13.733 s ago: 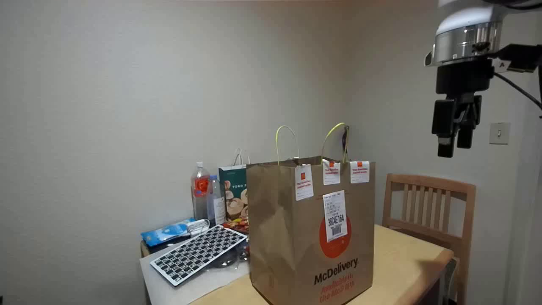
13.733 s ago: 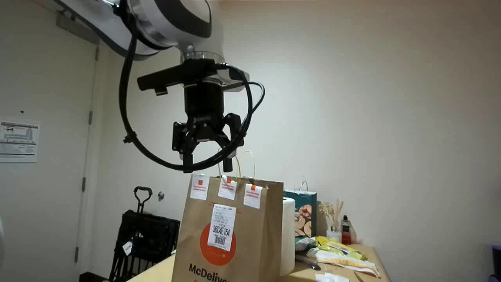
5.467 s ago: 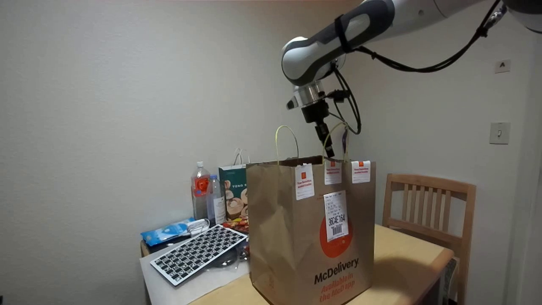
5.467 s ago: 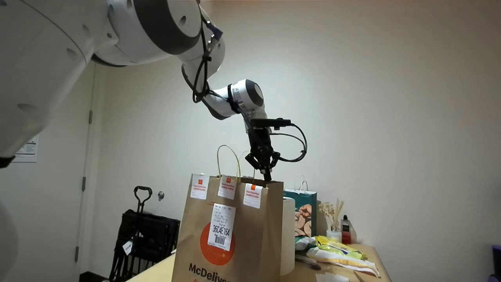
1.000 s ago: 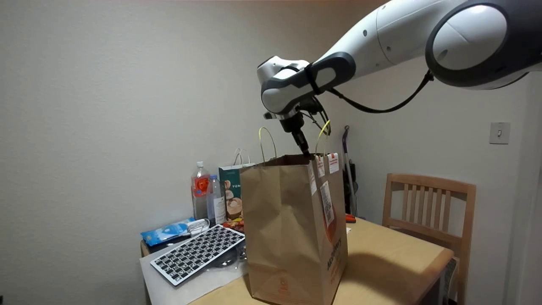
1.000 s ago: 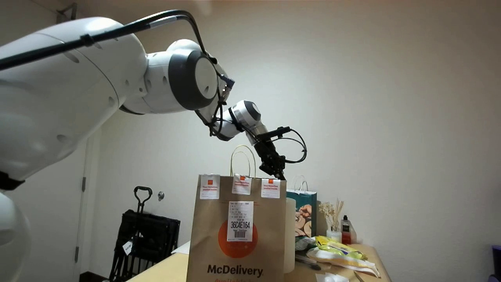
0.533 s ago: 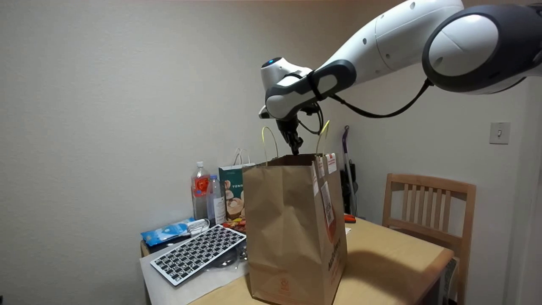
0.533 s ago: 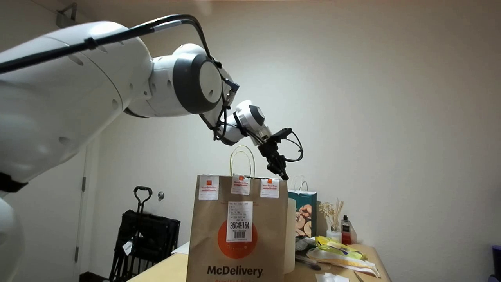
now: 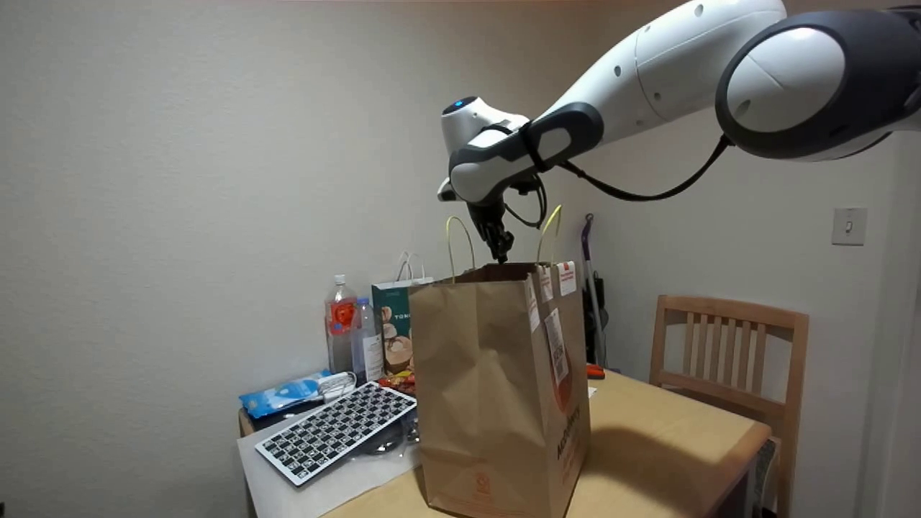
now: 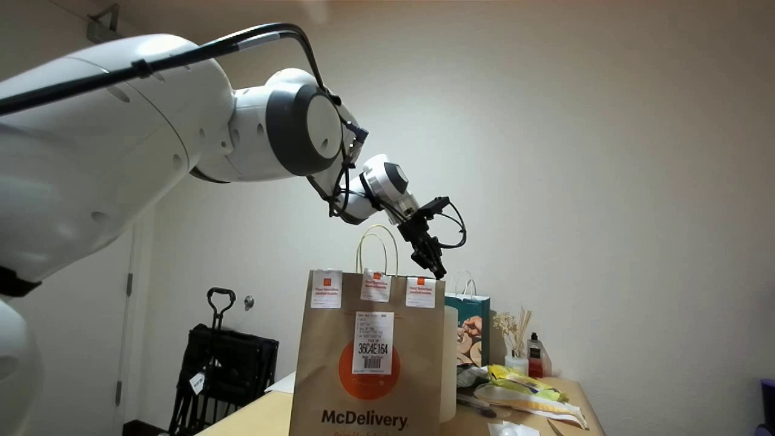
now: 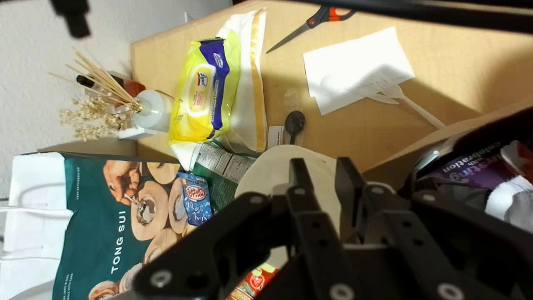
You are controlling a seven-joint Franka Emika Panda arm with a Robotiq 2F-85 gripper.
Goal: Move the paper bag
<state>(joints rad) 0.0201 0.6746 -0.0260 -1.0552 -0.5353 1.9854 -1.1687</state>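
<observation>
See paper bag (image 9: 478,388) upright on tabletop (image 9: 669,410), around 6 o'clock in both exterior views. Note end effector (image 11: 321,166) by its top edge, with a narrow gap between jaws, gripping nothing; can't tell if touching. Log green TONG SUI bag (image 11: 100,216) at 8 o'clock in wrist view, scissors (image 11: 310,22) at 1.

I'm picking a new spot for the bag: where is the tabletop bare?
In an exterior view, bare table lies between the paper bag, the scissors and the edge by the chair. Crowded: the bag's opposite side, with the keyboard-like panel and bottles; in the wrist view, around the wipes and spoon.
</observation>
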